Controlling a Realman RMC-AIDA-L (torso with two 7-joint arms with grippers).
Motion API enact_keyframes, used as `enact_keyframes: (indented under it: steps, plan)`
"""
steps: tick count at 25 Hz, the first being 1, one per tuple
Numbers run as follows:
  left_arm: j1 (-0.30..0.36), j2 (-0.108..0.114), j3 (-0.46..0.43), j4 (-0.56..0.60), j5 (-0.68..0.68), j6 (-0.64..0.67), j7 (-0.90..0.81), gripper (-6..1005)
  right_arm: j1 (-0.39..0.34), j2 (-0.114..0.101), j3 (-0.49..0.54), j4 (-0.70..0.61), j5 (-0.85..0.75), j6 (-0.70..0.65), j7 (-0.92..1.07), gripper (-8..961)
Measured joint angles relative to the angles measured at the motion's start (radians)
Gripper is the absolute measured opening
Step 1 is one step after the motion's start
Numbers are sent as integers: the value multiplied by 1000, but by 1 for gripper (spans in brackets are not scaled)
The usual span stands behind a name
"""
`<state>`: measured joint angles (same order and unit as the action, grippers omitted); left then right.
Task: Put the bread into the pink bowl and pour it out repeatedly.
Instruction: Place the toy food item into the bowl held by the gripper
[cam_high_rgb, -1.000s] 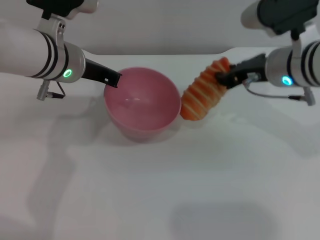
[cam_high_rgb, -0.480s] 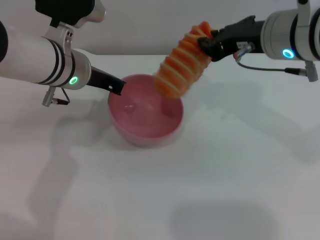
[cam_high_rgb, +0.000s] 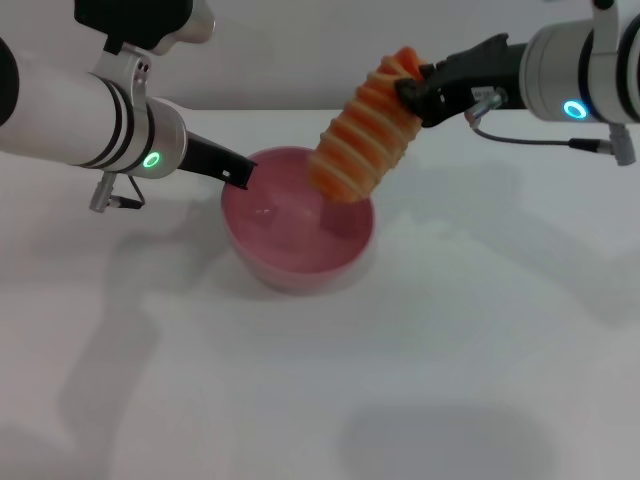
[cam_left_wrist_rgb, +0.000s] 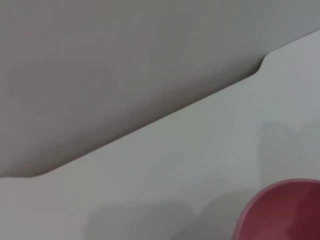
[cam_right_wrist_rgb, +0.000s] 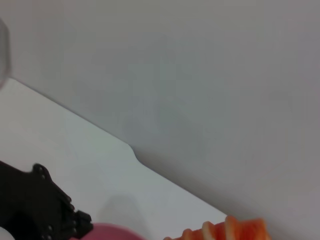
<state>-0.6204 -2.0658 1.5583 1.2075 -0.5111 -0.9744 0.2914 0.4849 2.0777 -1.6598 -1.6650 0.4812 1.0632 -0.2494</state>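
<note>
R claw (cam_high_rgb: 412, 92) pinches ridged, striped bread (cam_high_rgb: 360, 145) over glossy round pink bowl (cam_high_rgb: 298, 225); L claw (cam_high_rgb: 240, 174) grips rim.

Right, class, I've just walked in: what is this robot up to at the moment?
The right hand grips the bread by its upper end and holds it tilted, its lower end over the pink bowl. The left hand is at the bowl's left rim. The bowl stands upright on the white table.

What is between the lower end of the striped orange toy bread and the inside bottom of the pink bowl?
Nothing: in the head view the striped orange toy bread, held by the right hand, hangs over the glossy pink plastic bowl's bare interior.
</note>
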Motion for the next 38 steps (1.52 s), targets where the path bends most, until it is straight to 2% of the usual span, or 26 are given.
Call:
enact_keyframes:
  steps: [5,14,25,37,38]
  plan:
    - [-9,-2,17,12,-20,-4,-6,35,15,-1,-28,80,1,-71,-6,186]
    - [-13,-2,63,49,-36,1,-26,35,116,1,-60,278,15,-150,-8,168]
    - [-13,-1,66,63,-41,1,-27,35,123,1,-125,303,99,-187,-11,181]
    - [-13,0,68,69,-42,-5,-28,35,105,-1,-173,291,95,-187,-13,223]
    - [-12,0,68,69,-42,-5,-28,35,101,-1,-174,291,93,-187,-14,342]
